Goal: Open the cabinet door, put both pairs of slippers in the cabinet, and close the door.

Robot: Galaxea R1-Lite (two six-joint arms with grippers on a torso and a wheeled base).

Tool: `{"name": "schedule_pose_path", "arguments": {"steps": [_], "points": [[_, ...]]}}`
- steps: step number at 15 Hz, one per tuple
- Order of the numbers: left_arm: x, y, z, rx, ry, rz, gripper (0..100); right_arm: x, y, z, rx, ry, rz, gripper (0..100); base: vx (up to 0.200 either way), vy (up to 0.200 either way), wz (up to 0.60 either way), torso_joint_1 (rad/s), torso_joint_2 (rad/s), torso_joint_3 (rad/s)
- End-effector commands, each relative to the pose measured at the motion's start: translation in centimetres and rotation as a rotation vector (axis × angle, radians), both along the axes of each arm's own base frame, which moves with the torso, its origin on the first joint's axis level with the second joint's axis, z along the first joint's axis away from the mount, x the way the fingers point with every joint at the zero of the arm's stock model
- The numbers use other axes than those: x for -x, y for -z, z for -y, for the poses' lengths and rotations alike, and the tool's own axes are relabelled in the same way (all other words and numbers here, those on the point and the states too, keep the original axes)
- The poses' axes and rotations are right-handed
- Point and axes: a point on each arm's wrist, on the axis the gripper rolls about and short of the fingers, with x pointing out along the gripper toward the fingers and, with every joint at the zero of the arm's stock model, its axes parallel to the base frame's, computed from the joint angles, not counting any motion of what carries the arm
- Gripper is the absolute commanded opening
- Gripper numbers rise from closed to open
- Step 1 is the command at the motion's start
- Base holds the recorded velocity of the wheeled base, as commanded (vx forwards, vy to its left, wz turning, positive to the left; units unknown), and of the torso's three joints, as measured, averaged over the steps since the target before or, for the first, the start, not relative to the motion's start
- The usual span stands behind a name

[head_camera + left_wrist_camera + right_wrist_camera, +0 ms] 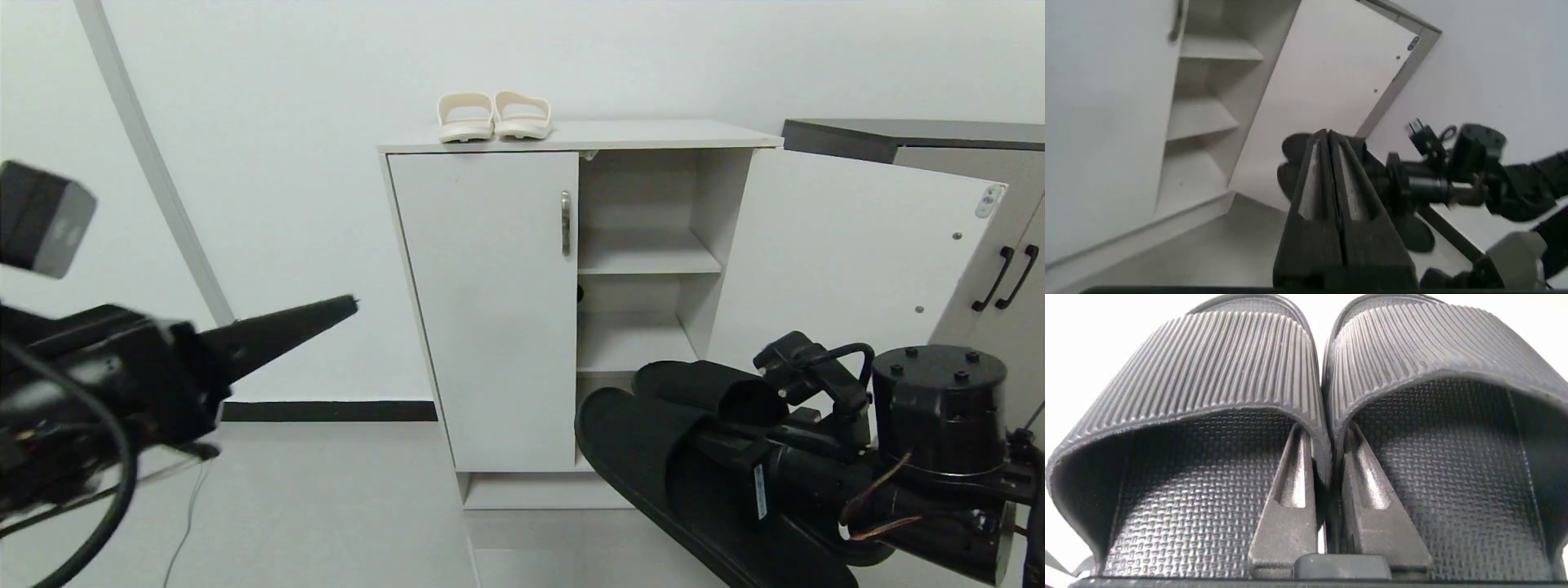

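The left gripper (351, 305) hangs in the air left of the cabinet, well apart from it, its black fingers (1315, 180) pressed together with nothing between them. A pair of cream slide slippers (494, 116) sits side by side on top of the white two-door cabinet (482, 327), above its shut left door. The right door (833, 261) stands wide open, showing white shelves (645, 255). In front of that opening, above the floor (326, 506), the right gripper (1327, 502) holds a pair of black ribbed rubber slippers (645, 441), one finger inside each, clamping their adjoining straps together. A grey cabinet with black handles (963, 155) stands farther right.
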Motion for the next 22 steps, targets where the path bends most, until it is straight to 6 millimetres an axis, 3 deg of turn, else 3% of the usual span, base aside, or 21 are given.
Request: {"name": "schedule_pose_path", "arguments": {"steps": [1,4,7,13,16,20,22], "points": [[7.6,2.5,-3.0,-0.004,-0.045,-0.010,0,0.0,0.2,0.0,0.005,0.001,-0.005,0,0.000,0.000,0.00,0.000,0.00,0.000],[10.5,5.7,-4.4,-0.048,-0.213,-0.089,0,0.1,0.2,0.0,0.007,-0.001,-0.006,0,0.000,0.000,0.00,0.000,0.00,0.000],[11.2,11.4,-5.5,-0.349,-0.525,-0.103,0,0.1,0.4,0.1,0.011,-0.001,-0.011,0,0.000,0.000,0.00,0.000,0.00,0.000],[14.8,16.4,-6.1,-0.328,-0.832,-0.050,0,0.7,0.7,0.2,0.019,-0.011,-0.020,0,0.000,0.000,0.00,0.000,0.00,0.000],[15.4,16.4,-6.1,-0.346,-0.864,0.025,0,0.7,0.8,0.2,0.021,-0.011,-0.022,0,0.000,0.000,0.00,0.000,0.00,0.000],[16.0,16.6,-5.9,-0.367,-0.706,0.151,0,0.7,0.8,0.2,0.022,-0.011,-0.023,0,0.000,0.000,0.00,0.000,0.00,0.000],[16.0,16.6,-6.1,-0.338,-0.819,0.115,0,0.8,0.8,0.3,0.023,-0.005,-0.019,0,0.000,0.000,0.00,0.000,0.00,0.000]]}}
